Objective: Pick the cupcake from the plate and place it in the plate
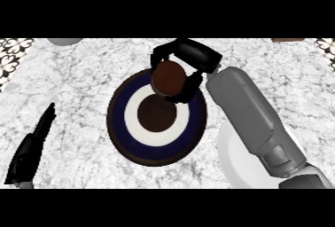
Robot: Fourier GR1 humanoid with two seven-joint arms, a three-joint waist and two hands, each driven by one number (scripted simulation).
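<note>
A brown cupcake (168, 78) hangs over the far rim of a round plate (124, 128) with a dark blue band, a white ring and a brown centre. My right hand (193, 55) is curled round the cupcake from behind and from the right, its fingers partly hidden by it. A plain white plate (237, 165) lies at the lower right, mostly covered by my right forearm. My left hand (31, 146) rests at the lower left edge, fingers straight and pointing up, well away from both plates.
A grey round object (64, 41) shows at the top left edge. A brown object (288, 40) peeks in at the top right. Patterned tiles (13, 55) border the marble counter at the upper left and upper right corners.
</note>
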